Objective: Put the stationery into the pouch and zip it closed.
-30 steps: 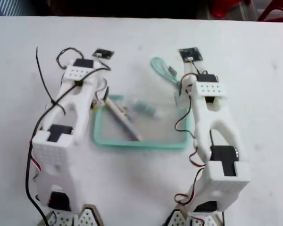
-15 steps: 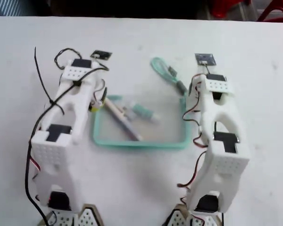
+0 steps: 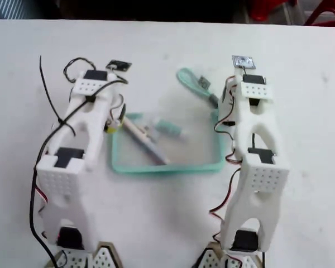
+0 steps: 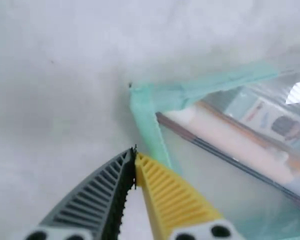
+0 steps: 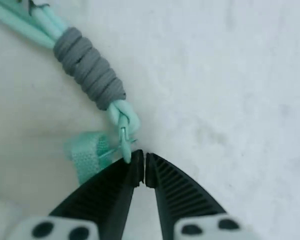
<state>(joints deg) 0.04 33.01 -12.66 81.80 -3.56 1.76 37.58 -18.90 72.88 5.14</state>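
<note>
We are looking at the clear pouch [image 3: 167, 167] with its teal rim, which is lying flat on the tabletop [image 3: 162, 218] between the two arms. The stationery is already lying inside it: a pen [image 3: 147, 144] slanting from far left to near right, and a small pale packet [image 3: 168, 128] just beside it toward the far edge.

The left gripper [image 4: 135, 152] is sitting at the pouch's far left corner. Its fingers are pressed together, and their tips are touching the teal edge just on the near side of that corner. We cannot tell whether any fabric is caught between them.

The right gripper [image 5: 141, 159] is sitting at the far right corner, fingers likewise closed tip to tip. The zip pull [image 5: 124, 142] is lying right against those tips, and from it the teal cord [image 3: 190, 82] with its grey wrap [image 5: 90, 70] is trailing away toward the far left. We cannot make out whether the pull is actually pinched.

What the next move is turning on, as we are judging it, is the line of the zip. It is running left to right along the pouch's far edge, with the pull at its right end, so the right arm is much the nearer one (the left is placed only to brace the opposite corner). With the pull lying at the end of that line, the zip is probably near the end of its travel, though we cannot confirm that it is shut.
</note>
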